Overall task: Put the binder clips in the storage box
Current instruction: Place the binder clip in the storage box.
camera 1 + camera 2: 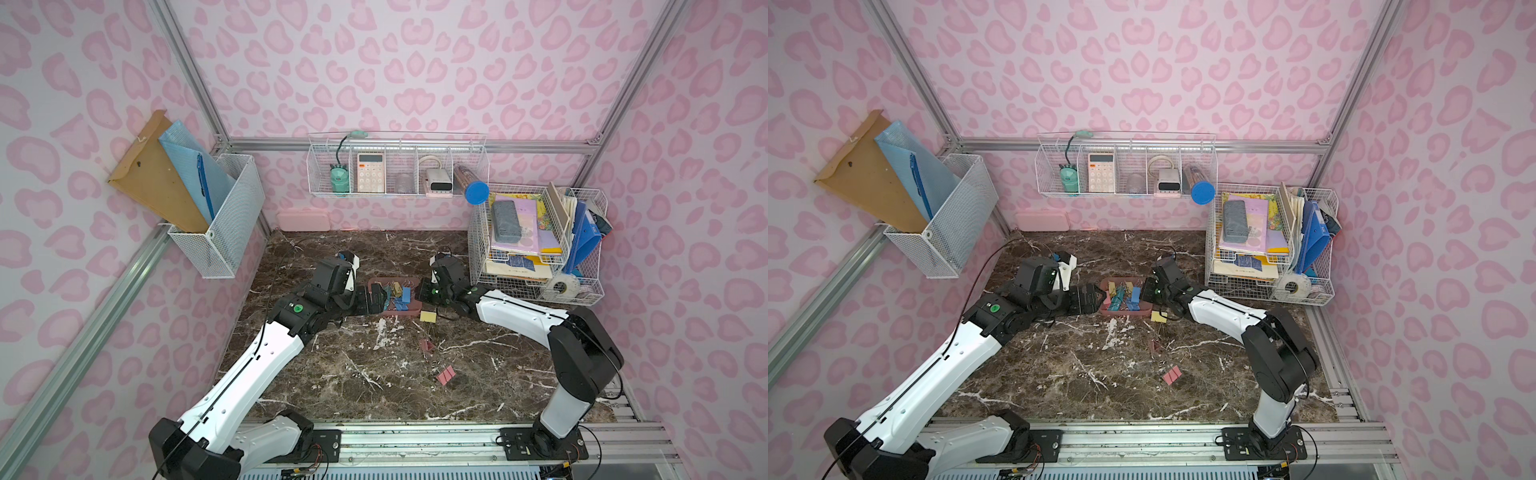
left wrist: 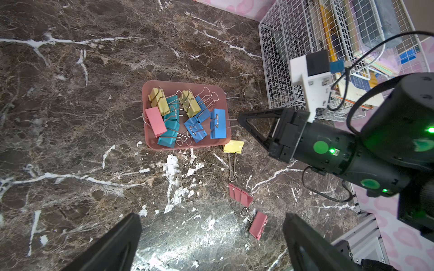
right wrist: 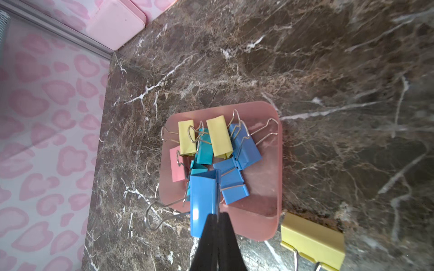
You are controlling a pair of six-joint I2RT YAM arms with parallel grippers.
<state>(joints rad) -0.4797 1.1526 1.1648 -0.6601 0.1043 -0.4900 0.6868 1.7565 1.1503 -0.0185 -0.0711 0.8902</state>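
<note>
The binder clips (image 2: 162,104) mostly lie heaped in the storage box (image 2: 185,84) on the marble tabletop (image 2: 70,117), the right gripper (image 2: 239,119) pinched tight on a wire handle of a blue clip (image 2: 218,123) at its edge, one yellow clip (image 2: 233,146) just beside it, two pink clips (image 2: 242,196) farther out, and the left gripper (image 2: 211,217) spread wide and empty.

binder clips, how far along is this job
Mostly done: a heap of clips lies in the storage box. In hand: the right gripper is shut on a blue clip at the box's edge. Not yet in: a yellow clip, a pink clip and a second pink clip on the table; left gripper open, empty.
</note>
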